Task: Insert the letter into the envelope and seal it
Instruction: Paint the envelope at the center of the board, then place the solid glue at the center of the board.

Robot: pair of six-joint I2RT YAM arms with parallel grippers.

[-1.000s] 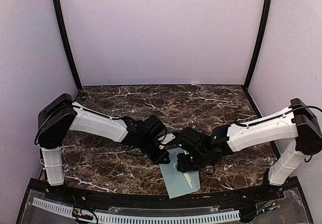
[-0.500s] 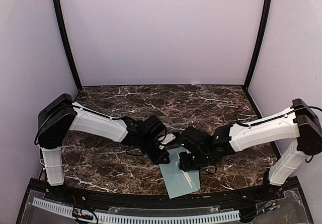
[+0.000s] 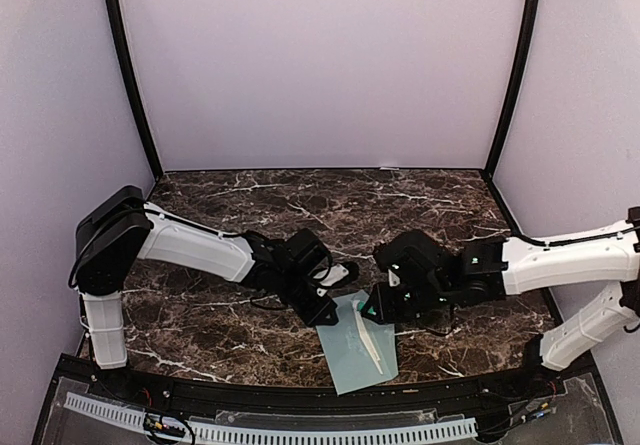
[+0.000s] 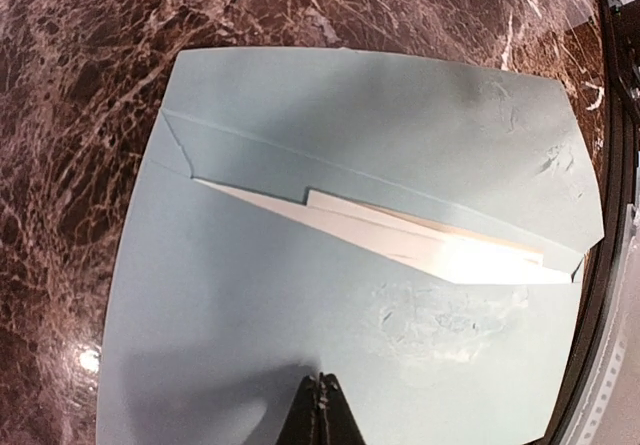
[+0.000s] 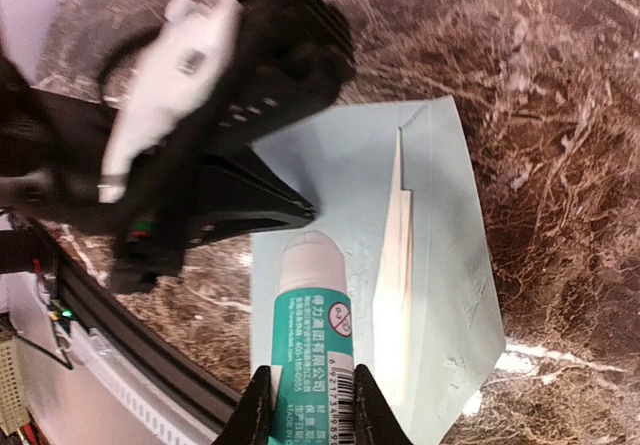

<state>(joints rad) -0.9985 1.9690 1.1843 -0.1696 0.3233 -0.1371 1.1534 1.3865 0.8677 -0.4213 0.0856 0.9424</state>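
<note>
Dark marble table (image 3: 300, 205) is carrying the envelope (image 4: 300, 345) by its near edge. The flap seems to be lying open, and the letter (image 4: 440, 250) is showing only as a cream sliver at the envelope's mouth. The left gripper (image 4: 318, 410), jaws shut, is resting its tips on the envelope's body. The right gripper (image 5: 305, 405), hovering over the envelope, is clamping a glue stick (image 5: 312, 305). Sealing looks to be in hand; next the stick needs putting down away from the envelope. Whether its cap is on, I'm failing to make out.
</note>
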